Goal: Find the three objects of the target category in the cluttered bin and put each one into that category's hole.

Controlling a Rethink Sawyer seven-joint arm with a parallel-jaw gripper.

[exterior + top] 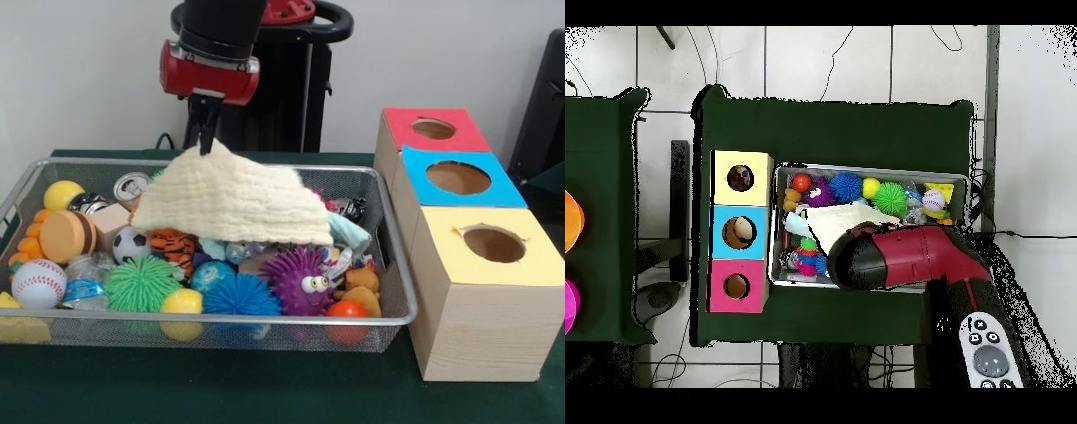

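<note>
A cream waffle cloth (234, 203) is tented up over the middle of the wire bin (388, 256), its peak pinched in my gripper (207, 134), which is shut on it. Under and around the cloth lie a baseball (38, 283), a soccer ball (131, 245), a green spiky ball (141, 283), a blue spiky ball (240, 296), a purple spiky toy with eyes (296, 278) and a tiger toy (172, 247). In the overhead view the arm (905, 258) hides the gripper, and part of the cloth (827, 222) shows beside it.
Three boxes with round holes stand in a row beside the bin: red-topped (397, 119), blue-topped (415, 168) and yellow-topped (530, 261). More toys fill the bin, among them a yellow ball (64, 194), a tin can (131, 185) and a red ball (346, 311).
</note>
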